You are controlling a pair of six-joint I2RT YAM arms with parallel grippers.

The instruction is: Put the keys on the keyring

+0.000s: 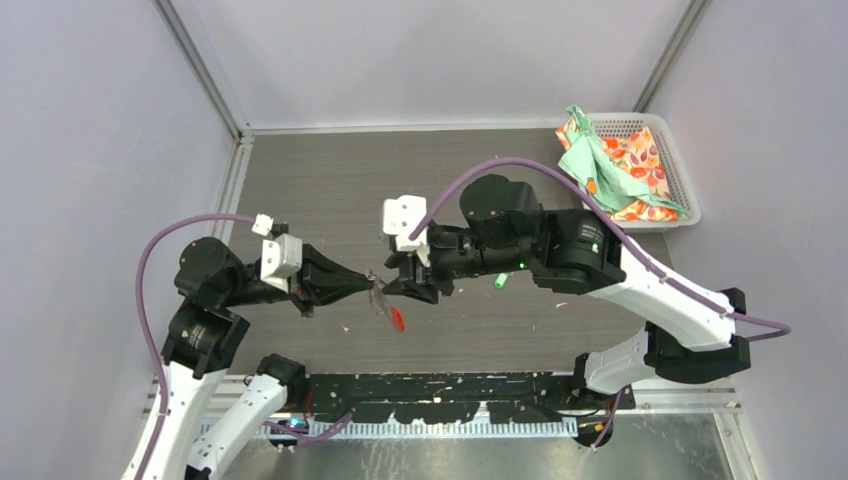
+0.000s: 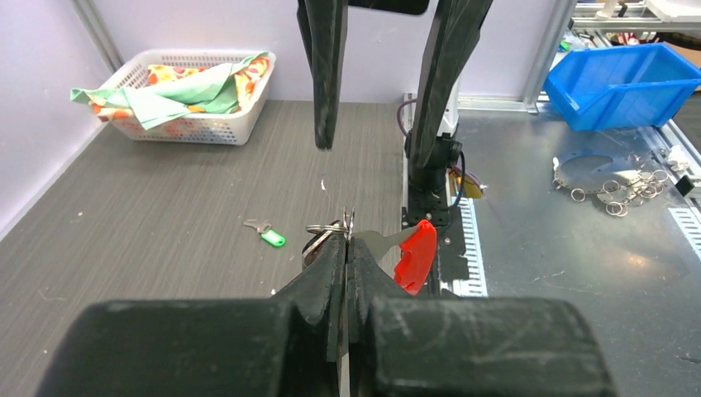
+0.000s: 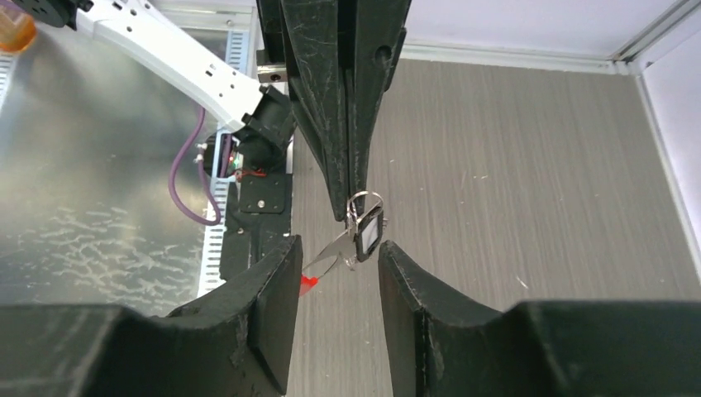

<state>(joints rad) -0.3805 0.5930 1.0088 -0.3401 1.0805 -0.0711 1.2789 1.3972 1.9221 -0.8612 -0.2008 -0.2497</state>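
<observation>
My left gripper point(image 1: 370, 278) point(image 2: 347, 244) is shut on the keyring point(image 1: 378, 295) and holds it above the table. The ring's wire loop point(image 2: 349, 219) point(image 3: 364, 203) sticks out past the fingertips. Its red tab point(image 1: 397, 319) point(image 2: 416, 255) point(image 3: 308, 284) hangs down to one side. The black-tagged key point(image 3: 369, 234) hangs right at the loop; I cannot tell whether it is threaded on. My right gripper point(image 1: 395, 285) point(image 3: 339, 256) is open, facing the left one, its fingers on either side of the black tag and not touching it. The green-tagged key point(image 1: 498, 282) point(image 2: 269, 236) lies on the table.
A white basket point(image 1: 684, 190) point(image 2: 240, 124) with coloured cloths stands in the far right corner. In the left wrist view a blue bin point(image 2: 620, 83) and several loose metal rings point(image 2: 620, 186) sit on the metal plate beyond the table's near edge.
</observation>
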